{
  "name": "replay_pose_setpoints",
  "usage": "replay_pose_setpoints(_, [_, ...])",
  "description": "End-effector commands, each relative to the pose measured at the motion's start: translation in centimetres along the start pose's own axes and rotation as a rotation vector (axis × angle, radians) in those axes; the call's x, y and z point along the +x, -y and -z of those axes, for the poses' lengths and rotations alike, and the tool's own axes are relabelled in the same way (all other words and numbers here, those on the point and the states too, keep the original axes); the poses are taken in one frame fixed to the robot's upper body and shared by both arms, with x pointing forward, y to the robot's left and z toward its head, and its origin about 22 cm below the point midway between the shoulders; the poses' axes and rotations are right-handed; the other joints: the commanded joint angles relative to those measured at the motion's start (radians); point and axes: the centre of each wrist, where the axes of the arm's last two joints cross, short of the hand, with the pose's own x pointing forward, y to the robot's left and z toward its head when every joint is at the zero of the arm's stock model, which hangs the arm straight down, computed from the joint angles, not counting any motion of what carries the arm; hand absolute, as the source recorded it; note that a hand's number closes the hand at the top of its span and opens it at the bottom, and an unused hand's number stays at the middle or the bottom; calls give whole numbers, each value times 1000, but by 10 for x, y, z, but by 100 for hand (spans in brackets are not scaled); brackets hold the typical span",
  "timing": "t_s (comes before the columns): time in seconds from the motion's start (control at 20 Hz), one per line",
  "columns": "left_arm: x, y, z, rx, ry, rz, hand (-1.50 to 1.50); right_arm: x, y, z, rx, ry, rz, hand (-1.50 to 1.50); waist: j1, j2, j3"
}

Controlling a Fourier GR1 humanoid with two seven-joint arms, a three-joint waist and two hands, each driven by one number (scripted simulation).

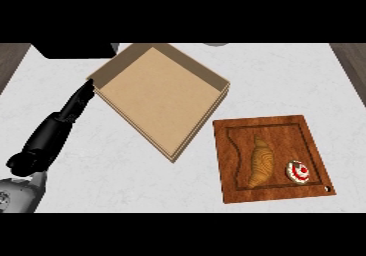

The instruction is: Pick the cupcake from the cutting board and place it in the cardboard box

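A small cupcake [297, 171] with white frosting and red topping lies on the wooden cutting board [289, 132] at the right, near the board's right edge. A croissant [261, 162] lies beside it on the board. The shallow cardboard box [164, 90] sits open at the centre, turned like a diamond. My left hand [64, 120] stretches up the left side with straight fingers, its fingertips [87, 86] reaching the box's left corner. It holds nothing. My right hand does not show.
A black object [75, 50] stands at the back left, just behind the box. The white marble counter [105, 170] ends in wood strips at the far left and right edges. A grey round thing [215, 44] peeks in at the back.
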Motion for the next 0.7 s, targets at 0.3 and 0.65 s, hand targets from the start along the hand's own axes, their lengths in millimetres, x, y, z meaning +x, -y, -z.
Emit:
replay_pose_setpoints(0.3, [7, 0, 28, -37, 23, -13, 0, 68, -4, -3, 187, -179, -213, -150, 50, 9, 1])
replay_pose_setpoints(0.65, [6, 5, 28, -27, 2, -13, 0, 101, -36, 10, 258, -235, -180, -150, 40, 4, 2])
